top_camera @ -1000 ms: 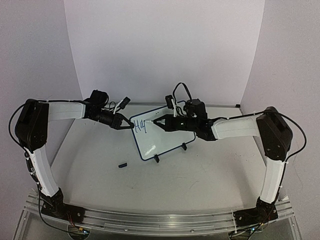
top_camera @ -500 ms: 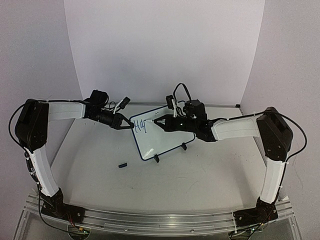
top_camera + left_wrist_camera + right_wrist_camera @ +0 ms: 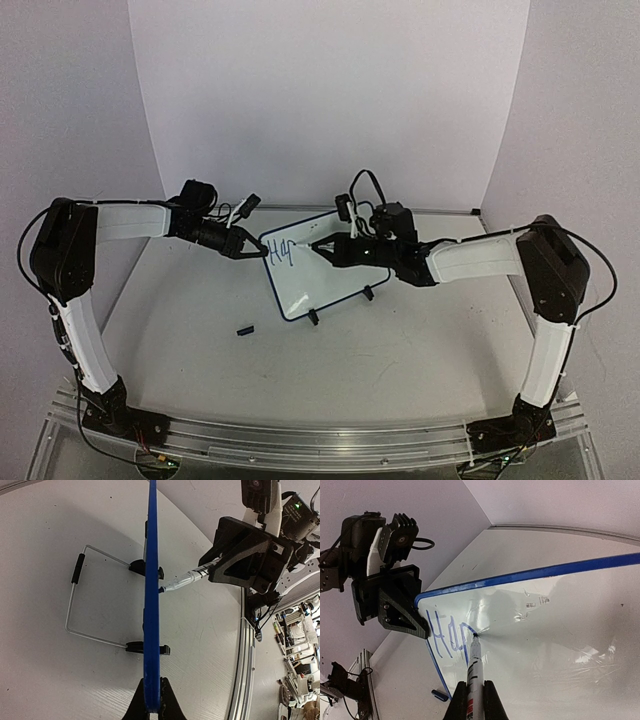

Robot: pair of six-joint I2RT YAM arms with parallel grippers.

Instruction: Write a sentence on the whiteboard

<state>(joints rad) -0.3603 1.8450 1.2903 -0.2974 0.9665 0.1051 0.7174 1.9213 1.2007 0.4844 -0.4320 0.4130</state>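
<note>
The whiteboard (image 3: 322,275) stands tilted on its clip feet at the table's middle. My left gripper (image 3: 262,250) is shut on the board's upper left corner. The left wrist view shows the blue rim (image 3: 151,600) edge-on, pinched between the jaws of the left gripper (image 3: 152,707). My right gripper (image 3: 475,705) is shut on a slim marker pen (image 3: 474,672). The pen's tip touches the board just right of the sentence (image 3: 447,632), which reads "Hap" in blue. From above, the sentence (image 3: 285,250) sits near the board's top left, and the right gripper (image 3: 325,246) is beside it.
A small dark pen cap (image 3: 245,329) lies on the table left of the board's lower edge, also low in the right wrist view as the cap (image 3: 439,695). A wire stand (image 3: 72,605) props the board from behind. White walls enclose the table on three sides.
The right gripper has shifted slightly with the pen against the board, and the blue lettering has grown by a stroke. The left gripper has kept its hold on the corner.
</note>
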